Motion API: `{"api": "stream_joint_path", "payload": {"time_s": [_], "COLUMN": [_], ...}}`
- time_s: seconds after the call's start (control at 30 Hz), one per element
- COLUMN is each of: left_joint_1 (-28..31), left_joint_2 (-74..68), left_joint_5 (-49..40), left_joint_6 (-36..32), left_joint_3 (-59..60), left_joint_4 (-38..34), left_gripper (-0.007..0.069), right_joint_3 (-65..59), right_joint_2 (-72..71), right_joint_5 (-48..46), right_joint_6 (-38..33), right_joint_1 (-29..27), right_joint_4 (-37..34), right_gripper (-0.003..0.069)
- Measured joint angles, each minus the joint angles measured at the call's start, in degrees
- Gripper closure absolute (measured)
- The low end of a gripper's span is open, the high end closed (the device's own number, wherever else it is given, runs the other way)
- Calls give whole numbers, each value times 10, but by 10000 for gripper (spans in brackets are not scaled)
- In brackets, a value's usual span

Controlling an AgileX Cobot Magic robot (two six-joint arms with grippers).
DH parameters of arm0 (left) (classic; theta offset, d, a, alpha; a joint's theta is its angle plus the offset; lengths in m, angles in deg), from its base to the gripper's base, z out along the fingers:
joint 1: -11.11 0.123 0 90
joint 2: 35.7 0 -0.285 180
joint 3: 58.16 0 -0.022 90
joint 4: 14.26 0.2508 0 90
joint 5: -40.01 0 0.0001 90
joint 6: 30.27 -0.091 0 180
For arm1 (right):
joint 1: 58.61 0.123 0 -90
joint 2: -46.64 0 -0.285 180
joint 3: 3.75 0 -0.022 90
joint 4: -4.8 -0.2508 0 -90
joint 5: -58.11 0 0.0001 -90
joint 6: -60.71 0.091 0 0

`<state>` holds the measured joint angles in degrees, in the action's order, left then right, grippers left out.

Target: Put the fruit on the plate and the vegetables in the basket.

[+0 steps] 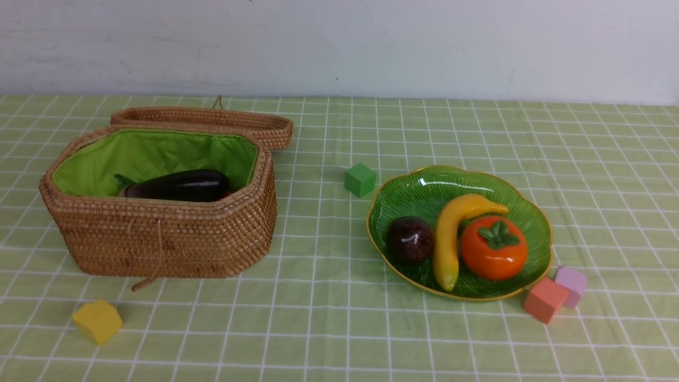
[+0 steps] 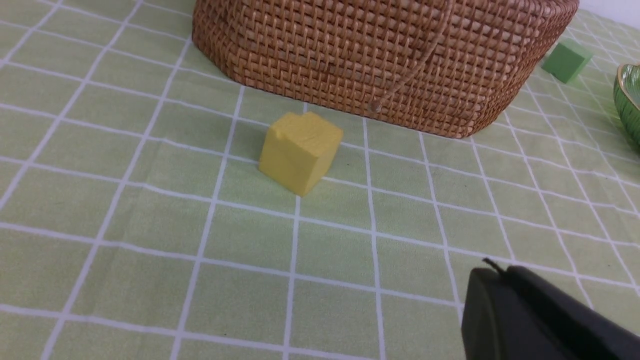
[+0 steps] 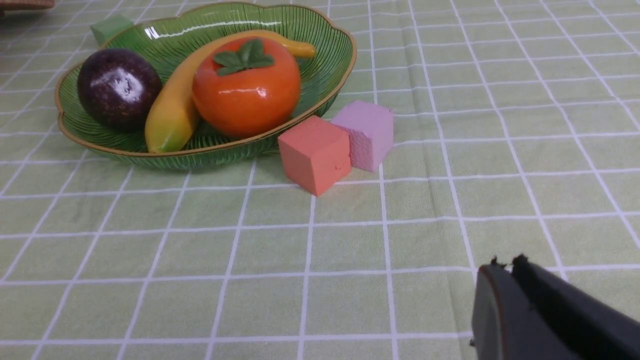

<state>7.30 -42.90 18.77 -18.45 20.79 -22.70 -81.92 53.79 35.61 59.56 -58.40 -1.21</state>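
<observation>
The green plate (image 1: 424, 191) (image 3: 320, 65) holds the fruit: a yellow banana (image 1: 451, 233) (image 3: 172, 110), an orange persimmon (image 1: 494, 248) (image 3: 246, 87) and a dark mangosteen (image 1: 409, 240) (image 3: 119, 89). In the wicker basket (image 1: 159, 239) (image 2: 380, 55) lies a purple eggplant (image 1: 177, 185); other vegetables there are hidden. Neither arm shows in the front view. My left gripper (image 2: 500, 275) is shut and empty, low over the cloth in front of the basket. My right gripper (image 3: 505, 267) is shut and empty, nearer than the plate.
A yellow cube (image 1: 97, 321) (image 2: 300, 150) sits in front of the basket. A green cube (image 1: 360, 179) (image 2: 566, 60) lies between basket and plate. An orange cube (image 1: 545, 300) (image 3: 314, 152) and a pink cube (image 1: 571, 285) (image 3: 365, 134) touch beside the plate. The basket lid (image 1: 212, 119) lies open behind.
</observation>
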Motion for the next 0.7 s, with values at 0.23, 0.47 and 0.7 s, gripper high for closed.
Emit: {"api": "stream_joint_path", "payload": {"time_s": [0.23, 0.47, 0.7], "left_joint_1": [0, 0, 0], "left_joint_2": [0, 0, 0], "left_joint_5": [0, 0, 0], "left_joint_6": [1, 1, 1], "left_joint_3": [0, 0, 0], "left_joint_4": [0, 0, 0], "left_gripper": [637, 635, 632], "right_joint_3": [0, 0, 0], "right_joint_2": [0, 0, 0], "right_joint_5": [0, 0, 0], "right_joint_6": [0, 0, 0], "right_joint_1": [0, 0, 0], "right_joint_4": [0, 0, 0], "right_gripper": [613, 604, 595]}}
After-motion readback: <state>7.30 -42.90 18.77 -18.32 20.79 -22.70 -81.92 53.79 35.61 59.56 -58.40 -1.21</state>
